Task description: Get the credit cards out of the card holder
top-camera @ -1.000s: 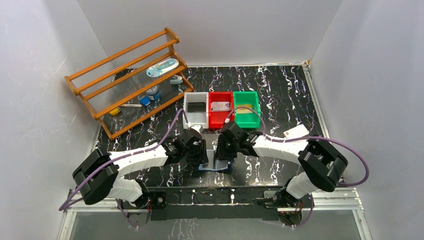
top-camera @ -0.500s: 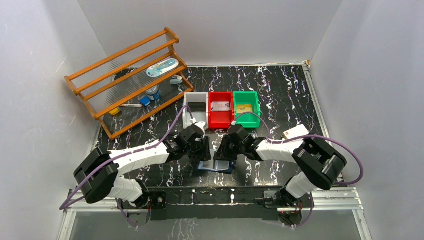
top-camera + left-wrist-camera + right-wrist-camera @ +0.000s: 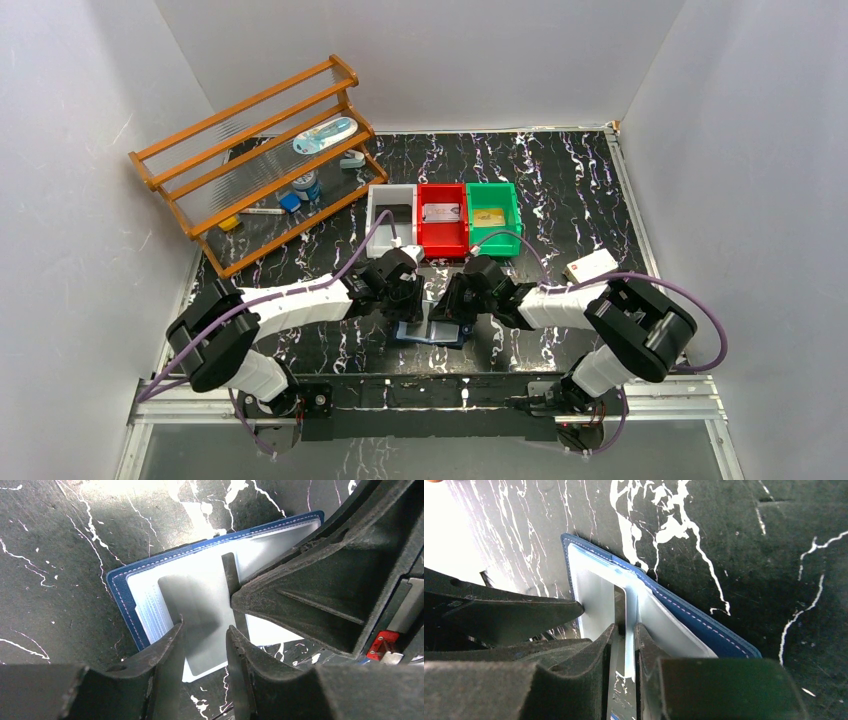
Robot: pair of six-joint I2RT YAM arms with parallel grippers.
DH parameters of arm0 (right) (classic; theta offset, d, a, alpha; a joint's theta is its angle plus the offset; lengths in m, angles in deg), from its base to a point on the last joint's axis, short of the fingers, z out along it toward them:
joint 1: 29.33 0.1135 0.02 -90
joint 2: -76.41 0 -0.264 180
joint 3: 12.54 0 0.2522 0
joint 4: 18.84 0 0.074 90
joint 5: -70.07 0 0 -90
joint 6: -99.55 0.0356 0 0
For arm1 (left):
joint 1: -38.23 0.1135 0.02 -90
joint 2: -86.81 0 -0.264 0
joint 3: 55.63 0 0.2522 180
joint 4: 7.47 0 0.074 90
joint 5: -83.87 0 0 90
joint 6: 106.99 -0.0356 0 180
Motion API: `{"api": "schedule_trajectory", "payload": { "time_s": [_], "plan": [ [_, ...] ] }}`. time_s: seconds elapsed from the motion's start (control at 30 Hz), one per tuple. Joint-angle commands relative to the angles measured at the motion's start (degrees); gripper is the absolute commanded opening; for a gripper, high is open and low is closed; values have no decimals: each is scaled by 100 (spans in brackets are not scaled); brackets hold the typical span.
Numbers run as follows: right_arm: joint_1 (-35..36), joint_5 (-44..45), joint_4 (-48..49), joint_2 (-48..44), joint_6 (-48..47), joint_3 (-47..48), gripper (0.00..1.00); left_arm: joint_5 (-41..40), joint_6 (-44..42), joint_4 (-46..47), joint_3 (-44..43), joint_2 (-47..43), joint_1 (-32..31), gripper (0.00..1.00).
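Note:
The card holder [image 3: 432, 333] lies open near the front edge, navy outside [image 3: 704, 615], light blue inside [image 3: 150, 605]. My right gripper [image 3: 455, 308] [image 3: 626, 626] is shut on a thin pale sheet [image 3: 630, 607] standing up from the holder's middle; it looks like a credit card, seen edge-on. My left gripper [image 3: 405, 303] [image 3: 205, 626] is open, its fingers straddling a grey round-cornered sheet [image 3: 202, 657] that pokes past the holder's edge. A black card [image 3: 395, 212], a silvery card [image 3: 441, 212] and a gold card [image 3: 489, 216] lie in the bins.
White [image 3: 376, 225], red [image 3: 424, 235] and green [image 3: 514, 215] bins stand side by side behind the holder. A wooden rack [image 3: 250, 160] with small items is at the back left. A white block with a red mark [image 3: 590, 265] lies at the right.
Both grippers have drawn in over the holder. The right arm has moved lower, and the left arm has stretched further to the right.

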Motion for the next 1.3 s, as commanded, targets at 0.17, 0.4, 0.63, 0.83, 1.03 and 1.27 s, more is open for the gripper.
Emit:
{"api": "schedule_trajectory", "payload": {
  "time_s": [0.17,0.4,0.63,0.83,1.03,1.27],
  "plan": [
    [-96,-347,786,-62,330,-367,26,199,52,-87,250,94,-31,31],
    [-100,-566,1181,4,393,-424,26,207,206,-76,353,10,-25,31],
    [-105,-297,612,173,485,-241,31,89,146,-216,275,-80,-26,31],
    [-108,175,-120,61,304,-115,24,-444,42,-705,15,-247,-25,33],
    [-108,-21,-15,92,151,-9,25,-237,17,-804,-170,93,-25,34],
    [-102,-231,287,53,246,-58,31,166,90,-734,-58,282,-32,27]
  ]
}}
